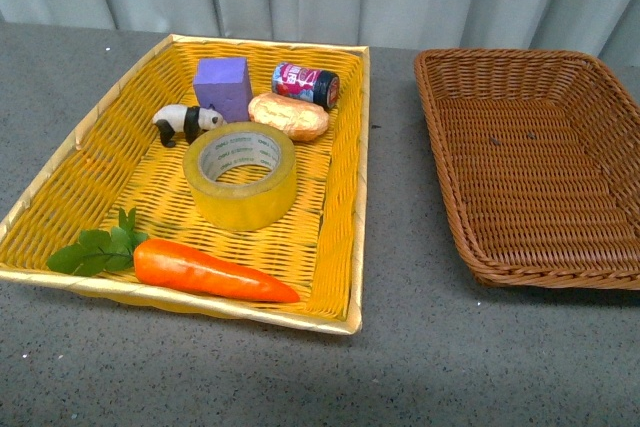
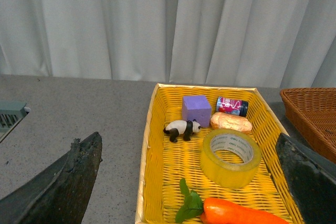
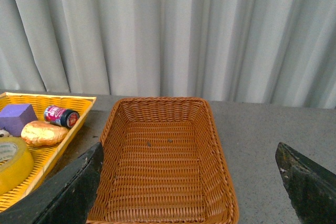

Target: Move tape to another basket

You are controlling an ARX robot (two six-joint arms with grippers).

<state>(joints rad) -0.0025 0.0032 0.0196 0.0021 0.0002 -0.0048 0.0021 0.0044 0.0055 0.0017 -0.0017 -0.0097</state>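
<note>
**Q:** Where is the tape point(image 1: 240, 175)?

**A:** It lies flat, core opening up, in the middle of the yellow basket point(image 1: 345, 197) on the counter point(image 1: 400, 367). The carrot point(image 1: 210, 269) lies on its near side. The panda figure point(image 1: 185, 123), purple block point(image 1: 224, 86), bread roll point(image 1: 288, 115) and can point(image 1: 306, 83) lie on its far side.

**Q:** State of the left end effector point(image 2: 189, 142)?

**A:** Its 2 fingers point(image 2: 58, 187) are spread wide apart. The tape lies ahead of it, inside the yellow basket and clear of both fingers.

**Q:** And the right end effector point(image 3: 189, 148)?

**A:** Its 2 fingers are also spread apart. It faces the brown basket point(image 1: 540, 147), which stands to the right of the yellow basket, with a strip of counter between the 2. The tape shows only at the edge of the right wrist view, well off to the side of this end effector.
</note>
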